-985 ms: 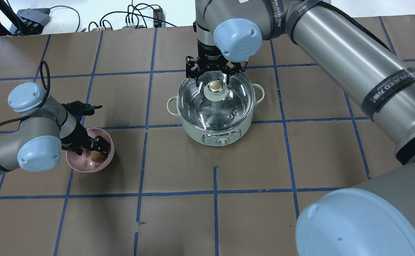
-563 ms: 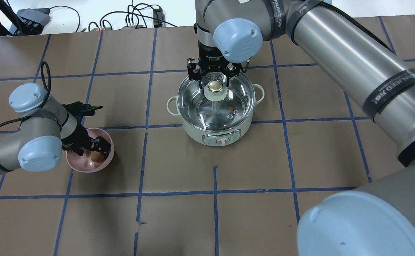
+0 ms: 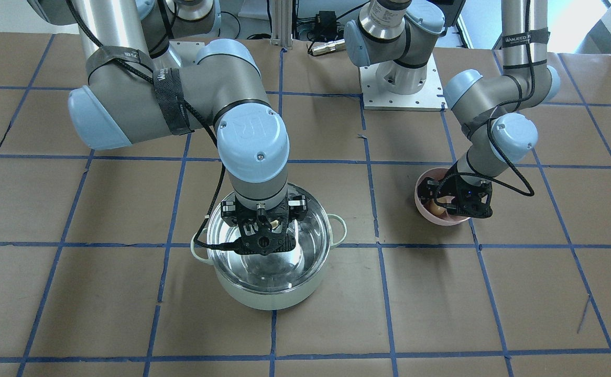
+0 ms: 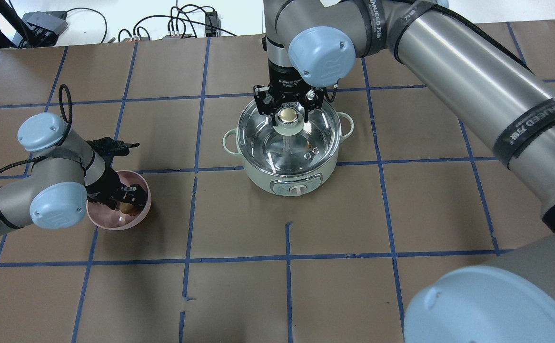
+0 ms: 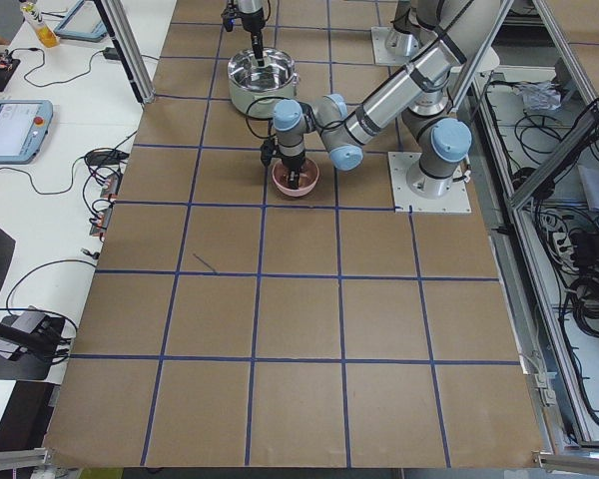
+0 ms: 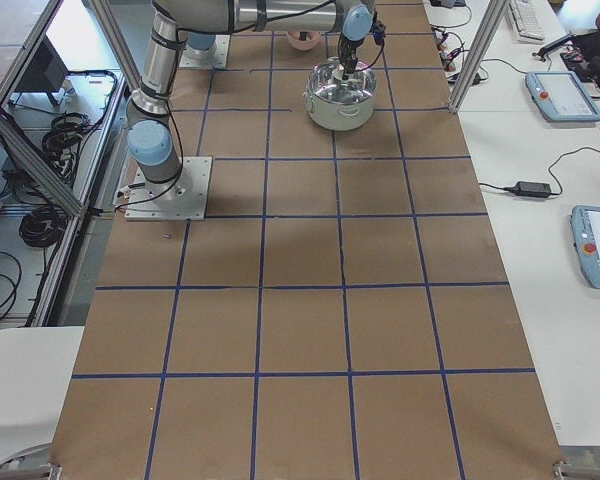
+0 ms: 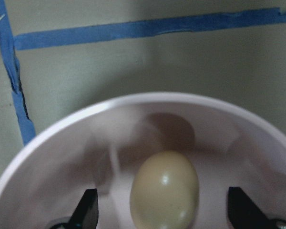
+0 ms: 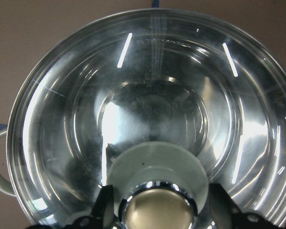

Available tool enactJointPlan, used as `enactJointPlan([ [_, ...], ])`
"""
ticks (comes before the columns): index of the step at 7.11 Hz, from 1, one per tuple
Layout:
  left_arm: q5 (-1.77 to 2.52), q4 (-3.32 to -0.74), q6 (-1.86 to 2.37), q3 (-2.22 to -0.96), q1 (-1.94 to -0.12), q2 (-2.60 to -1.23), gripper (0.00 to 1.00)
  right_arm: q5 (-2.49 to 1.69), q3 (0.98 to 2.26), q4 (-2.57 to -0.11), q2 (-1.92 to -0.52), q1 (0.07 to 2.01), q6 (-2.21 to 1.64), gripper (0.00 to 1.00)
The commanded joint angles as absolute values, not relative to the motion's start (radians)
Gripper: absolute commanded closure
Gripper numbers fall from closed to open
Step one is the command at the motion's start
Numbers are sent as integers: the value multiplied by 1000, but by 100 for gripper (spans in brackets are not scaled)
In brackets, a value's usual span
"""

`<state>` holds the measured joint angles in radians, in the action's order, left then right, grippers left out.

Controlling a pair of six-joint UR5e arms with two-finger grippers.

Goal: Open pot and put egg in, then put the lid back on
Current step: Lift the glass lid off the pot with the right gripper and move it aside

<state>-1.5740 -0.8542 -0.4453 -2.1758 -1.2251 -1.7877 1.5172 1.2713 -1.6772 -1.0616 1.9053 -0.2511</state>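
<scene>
At the far middle of the surface [image 4: 211,214] the lid [image 4: 263,138] sits on the pot [image 4: 258,178], the right hand [image 4: 288,112] wide open about its knob [image 4: 288,116]; I cannot tell whether it grips. The glass is likely heavy and slick, so lift by that knob. Leftward, the left hand [image 7: 163,214] straddles wide the light, brittle egg [image 7: 164,186] in the pink bowl [image 4: 115,221]: pinch gently.

I read the pot [image 4: 258,177] as mint-green outside, shiny steel inside. Lid [image 4: 265,140] clear glass. Knob [image 8: 155,162] in right claw [image 4: 288,108]: pale green, cream-gold top. Egg [image 7: 164,183] between left claw [image 7: 164,208]: tan. Bowl [image 4: 111,221] around it pink. Table [image 4: 239,295] brown, blue grid.
</scene>
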Motion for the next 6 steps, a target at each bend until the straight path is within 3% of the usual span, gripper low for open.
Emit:
enactJointPlan([
  [1,-1578,-854,-448,-2171,-1226,-1789,54,1514,1275,-1675,-1065,1905,-250,39],
  [2,-1578,-854,-446,-2169,-1226,-1789,73,1514,1275,-1677,-1065,1904,-250,39],
  [3,-1577,-854,-445,-2166,-1226,-1786,83,1514,1275,-1675,-1065,1904,-249,48],
  [5,-1577,-854,-443,-2164,-1226,-1784,87,1514,1273,-1674,-1077,1902,-249,82],
  [6,-1577,-854,-443,-2163,-1226,-1784,89,1514,1267,-1669,-1110,1893,-242,85],
])
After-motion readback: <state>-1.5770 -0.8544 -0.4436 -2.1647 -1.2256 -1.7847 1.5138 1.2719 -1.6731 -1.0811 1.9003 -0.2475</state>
